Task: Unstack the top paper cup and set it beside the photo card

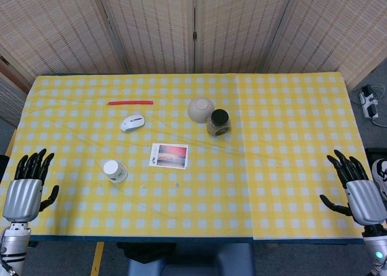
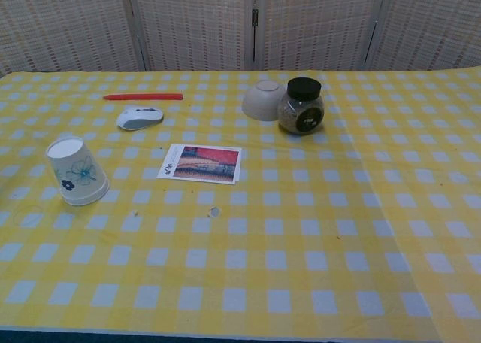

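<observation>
A white paper cup stack [image 1: 114, 170] [image 2: 75, 171] with a blue flower print stands upside down on the yellow checked cloth, left of the photo card [image 1: 169, 155] [image 2: 201, 164]. The card lies flat near the table's middle. My left hand [image 1: 27, 188] hovers at the front left edge, fingers spread, holding nothing. Over at the front right edge my right hand [image 1: 357, 188] is likewise spread and empty. Both hands are far from the cup and appear only in the head view.
A white computer mouse [image 1: 132, 123] [image 2: 140, 117] and a red pen [image 1: 130, 102] [image 2: 143, 97] lie behind the cup. An upturned beige bowl [image 1: 201, 109] [image 2: 264, 100] and a black-lidded jar [image 1: 218, 122] [image 2: 301, 106] sit behind the card. A woven screen backs the table.
</observation>
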Tool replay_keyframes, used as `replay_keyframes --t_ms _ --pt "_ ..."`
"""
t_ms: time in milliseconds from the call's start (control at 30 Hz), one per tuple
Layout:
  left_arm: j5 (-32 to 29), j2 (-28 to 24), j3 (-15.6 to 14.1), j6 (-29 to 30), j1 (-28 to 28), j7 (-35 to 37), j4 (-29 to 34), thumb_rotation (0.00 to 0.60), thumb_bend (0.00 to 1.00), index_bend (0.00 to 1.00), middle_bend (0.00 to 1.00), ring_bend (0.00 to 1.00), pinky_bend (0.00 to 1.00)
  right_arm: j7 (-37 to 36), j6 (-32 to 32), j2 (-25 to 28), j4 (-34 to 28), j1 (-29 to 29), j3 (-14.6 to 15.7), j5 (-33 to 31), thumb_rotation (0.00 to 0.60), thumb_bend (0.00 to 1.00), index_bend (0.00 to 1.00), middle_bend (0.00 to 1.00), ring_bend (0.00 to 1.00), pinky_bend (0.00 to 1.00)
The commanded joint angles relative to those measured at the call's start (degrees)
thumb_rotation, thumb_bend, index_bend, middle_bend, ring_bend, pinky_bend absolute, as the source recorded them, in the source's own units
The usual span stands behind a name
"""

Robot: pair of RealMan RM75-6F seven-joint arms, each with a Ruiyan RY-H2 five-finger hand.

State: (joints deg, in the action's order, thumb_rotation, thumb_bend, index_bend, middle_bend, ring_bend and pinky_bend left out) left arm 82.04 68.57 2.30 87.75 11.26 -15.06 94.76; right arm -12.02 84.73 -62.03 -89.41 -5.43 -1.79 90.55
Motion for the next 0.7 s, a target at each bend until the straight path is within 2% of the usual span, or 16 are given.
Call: replay_keyframes --t_ms 33,167,367,700 --pt "-0.4 -0.3 -0.3 -1.0 -0.5 0.2 0.3 0.6 0.44 0.07 0.05 0.04 0.04 -0.3 -0.1 -0.1 0.2 -0.1 0.0 0.1 0.6 0.28 0.0 0.0 0.1 0.0" --pt "-1.2 -0.3 -0.1 -1.8 -0.5 0.2 0.0 0.6 0.44 0.08 0.05 0.05 0.04 -0.3 -0.1 -0.1 0.3 -0.1 0.1 0.2 0.6 0.28 0.0 0.0 0.1 0.0" --pt "-1.1 -2.1 1.2 -6.5 2.1 2.0 1.4 0.6 0.44 0.1 0.05 0.06 0.04 0.7 1.2 0.6 -0.6 0.1 -0.3 0.7 0.6 0.28 0.0 0.0 0.1 0.0" --pt "-1.2 -6.2 3.3 -25.0 13.3 8.6 1.2 0.6 0.44 0.12 0.05 0.05 0.02 3.0 1.8 1.3 -2.7 0.2 -0.1 1.4 0.6 0.28 0.0 0.0 0.1 0.0"
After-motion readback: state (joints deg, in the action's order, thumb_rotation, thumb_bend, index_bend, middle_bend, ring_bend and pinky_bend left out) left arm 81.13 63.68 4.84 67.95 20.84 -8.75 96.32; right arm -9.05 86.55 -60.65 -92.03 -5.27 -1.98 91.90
